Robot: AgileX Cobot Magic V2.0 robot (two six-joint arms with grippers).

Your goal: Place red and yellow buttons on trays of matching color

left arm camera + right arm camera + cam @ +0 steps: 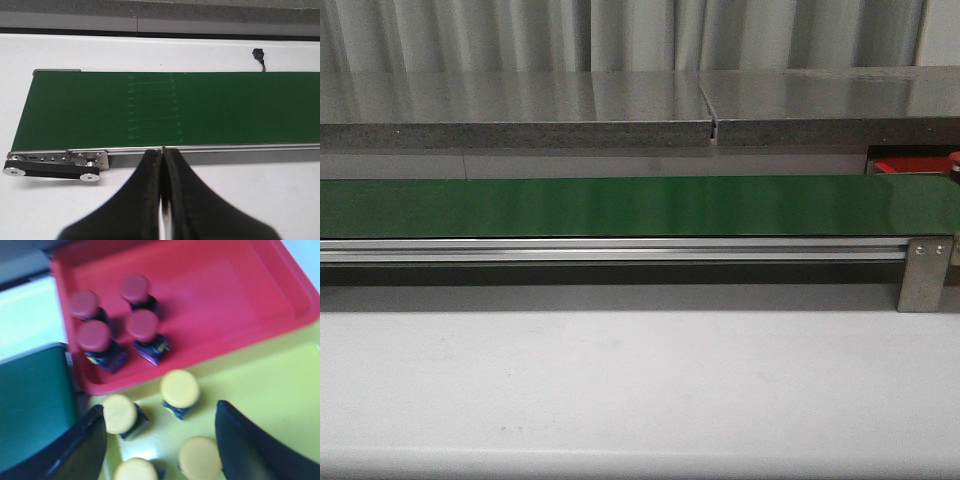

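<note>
**Ana:** Right wrist view has the story. The right gripper point(160, 440) hangs spread wide over the yellow tray point(280, 390), nothing between its fingers point(82, 450). Four yellow buttons point(180, 389) stand under it: one just inside the finger on the belt side, one ahead of the gap, two near the fingertips at the frame edge.

**Ben:** And the red ones?

**Ana:** Four red buttons point(142, 325) stand clustered on the red tray point(240, 305), which lies beyond the fingertips and touches the yellow tray's edge. The picture is blurred, so I would not swear to finer contact.

**Ben:** Left side?

**Ana:** The left gripper point(162, 160) has its fingers pressed together, holding nothing, just short of the near rail of the green belt point(225, 110). I see no button on the belt in either the left wrist view or the front view, where the red tray shows only as a sliver past the belt's far right end.

**Ben:** So the sorting looks well advanced, perhaps finished.

**Ana:** That is my reading. To leave cleanly, I judge the right arm should rise straight up with fingers kept wide, since the button beside that finger could be tipped by any sideways drift.
</note>
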